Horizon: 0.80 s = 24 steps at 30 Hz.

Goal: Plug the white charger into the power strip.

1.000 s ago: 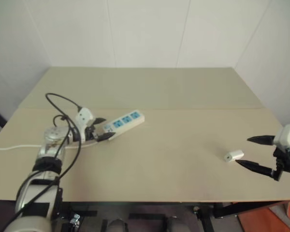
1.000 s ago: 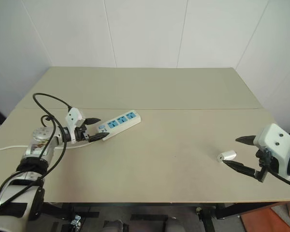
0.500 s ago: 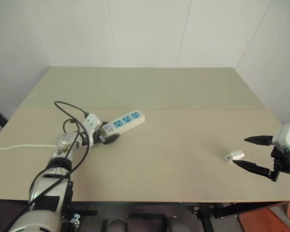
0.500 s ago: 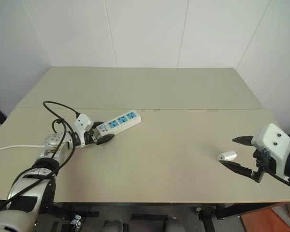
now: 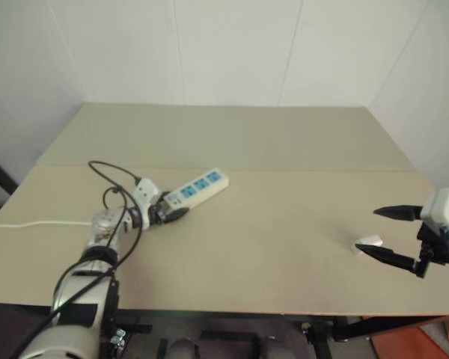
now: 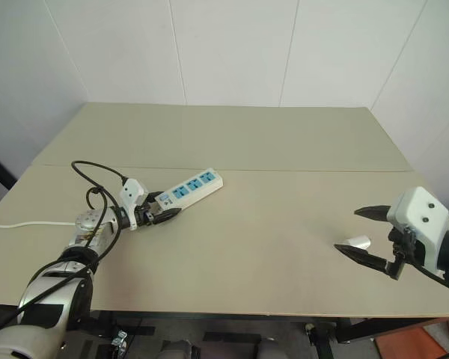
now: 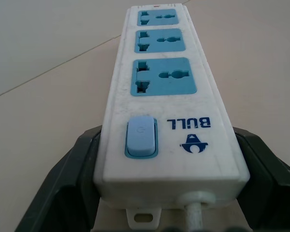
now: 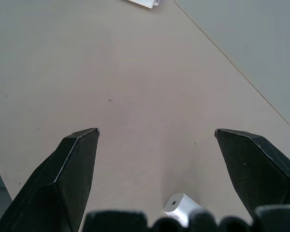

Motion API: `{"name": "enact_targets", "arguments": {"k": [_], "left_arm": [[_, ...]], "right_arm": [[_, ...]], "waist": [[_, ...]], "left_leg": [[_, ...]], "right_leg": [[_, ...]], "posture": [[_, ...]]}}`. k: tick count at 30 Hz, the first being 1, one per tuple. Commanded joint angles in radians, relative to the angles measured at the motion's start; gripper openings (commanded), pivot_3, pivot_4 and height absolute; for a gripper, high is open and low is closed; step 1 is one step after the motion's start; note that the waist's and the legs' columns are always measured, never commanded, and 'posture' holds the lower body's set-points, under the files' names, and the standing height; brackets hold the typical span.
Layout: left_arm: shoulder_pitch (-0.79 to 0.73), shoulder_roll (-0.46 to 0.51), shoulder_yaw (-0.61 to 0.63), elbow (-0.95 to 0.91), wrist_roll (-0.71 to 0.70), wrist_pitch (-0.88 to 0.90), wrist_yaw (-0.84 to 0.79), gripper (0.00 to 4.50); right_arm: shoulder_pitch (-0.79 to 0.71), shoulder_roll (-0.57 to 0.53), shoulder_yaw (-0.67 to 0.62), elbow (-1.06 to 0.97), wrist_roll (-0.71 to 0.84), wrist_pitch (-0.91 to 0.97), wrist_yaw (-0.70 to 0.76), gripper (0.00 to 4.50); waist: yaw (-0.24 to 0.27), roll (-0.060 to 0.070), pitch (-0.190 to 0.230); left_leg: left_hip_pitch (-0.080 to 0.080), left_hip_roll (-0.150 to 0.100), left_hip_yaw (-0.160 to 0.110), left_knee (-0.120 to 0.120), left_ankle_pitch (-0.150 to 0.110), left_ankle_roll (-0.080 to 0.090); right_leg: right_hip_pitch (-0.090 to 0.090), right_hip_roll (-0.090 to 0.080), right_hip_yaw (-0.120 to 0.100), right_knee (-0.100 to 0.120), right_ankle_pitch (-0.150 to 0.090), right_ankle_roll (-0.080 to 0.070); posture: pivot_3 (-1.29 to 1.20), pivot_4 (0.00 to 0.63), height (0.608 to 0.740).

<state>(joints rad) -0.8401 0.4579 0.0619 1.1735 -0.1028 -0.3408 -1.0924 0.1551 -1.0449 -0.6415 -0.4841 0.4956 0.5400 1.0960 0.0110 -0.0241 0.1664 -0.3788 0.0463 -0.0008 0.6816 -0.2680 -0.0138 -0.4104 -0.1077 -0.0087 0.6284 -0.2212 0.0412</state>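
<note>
Your left gripper (image 6: 159, 215) sits low on the bench (image 6: 269, 149), its jaws clamped on the switch end of the power strip (image 6: 191, 185). In the left wrist view you see the two black fingers (image 7: 63, 193) pressed against both long sides of the power strip (image 7: 166, 96), right at the end with the pale blue switch (image 7: 141, 137), where the thin white cord (image 7: 193, 212) leaves the casing. The strip lies flat on the bench, angled away from that gripper toward the far side, its three blue socket faces pointing up. The cord (image 6: 30, 223) runs off the bench's left edge. A black cable (image 6: 97, 173) loops above your left wrist. Your right gripper (image 6: 367, 235) hangs near the right edge of the bench with its jaws spread wide, holding nothing. The white charger (image 6: 353, 243) lies on its side on the bench, just beside the nearer finger in the head view; in the right wrist view you see the white charger (image 8: 181, 207) between the bases of the two fingers (image 8: 67, 174), and whether either touches it cannot be told. The charger and the power strip are well apart, with bare bench between them.
</note>
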Motion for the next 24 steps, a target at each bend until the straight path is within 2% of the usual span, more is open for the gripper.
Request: {"name": "enact_targets", "arguments": {"k": [1, 5, 8, 18, 24], "left_arm": [[-0.006, -0.017, -0.037, -0.067, -0.009, 0.050, -0.176, 3.31], [0.006, -0.020, -0.079, -0.179, -0.020, 0.078, -0.327, 3.31], [0.021, -0.031, -0.104, -0.243, -0.022, 0.078, -0.374, 3.31], [0.129, -0.091, -0.171, -0.377, -0.008, 0.002, -0.377, 3.31], [0.146, -0.097, -0.196, -0.399, -0.006, 0.007, -0.377, 3.31]], "right_arm": [[-0.022, -0.019, -0.016, -0.011, 0.018, 0.008, -0.001, 4.50], [-0.059, -0.041, 0.022, 0.022, 0.005, -0.012, 0.017, 4.50], [-0.101, -0.060, 0.074, 0.052, -0.004, -0.036, 0.030, 4.50], [-0.226, -0.112, 0.246, 0.180, -0.085, -0.150, 0.081, 4.50], [-0.286, -0.200, 0.386, 0.339, -0.242, -0.366, 0.163, 4.50]], "waist": [[0.001, 0.000, 0.000], [0.000, 0.000, 0.000], [-0.002, 0.000, 0.000], [0.002, 0.000, 0.000], [0.001, 0.000, 0.000]], "left_leg": [[0.001, 0.000, 0.000, 0.000, 0.000, 0.000], [0.002, 0.000, -0.001, 0.000, 0.000, 0.000], [0.002, 0.000, -0.001, 0.000, 0.000, 0.000], [0.001, 0.000, -0.001, 0.001, -0.001, 0.001], [0.002, 0.000, -0.001, 0.001, -0.001, 0.001]], "right_leg": [[0.001, 0.000, 0.000, 0.000, 0.000, 0.000], [0.003, 0.000, -0.001, -0.001, 0.000, 0.000], [0.003, 0.000, -0.001, -0.002, 0.000, 0.000], [0.003, 0.000, -0.001, -0.002, 0.000, 0.000], [0.003, 0.000, -0.001, -0.002, 0.000, 0.000]], "posture": [[0.00, 0.150, 0.740], [0.00, 0.150, 0.740], [0.00, 0.150, 0.740], [0.00, 0.150, 0.740], [0.00, 0.150, 0.740]]}}
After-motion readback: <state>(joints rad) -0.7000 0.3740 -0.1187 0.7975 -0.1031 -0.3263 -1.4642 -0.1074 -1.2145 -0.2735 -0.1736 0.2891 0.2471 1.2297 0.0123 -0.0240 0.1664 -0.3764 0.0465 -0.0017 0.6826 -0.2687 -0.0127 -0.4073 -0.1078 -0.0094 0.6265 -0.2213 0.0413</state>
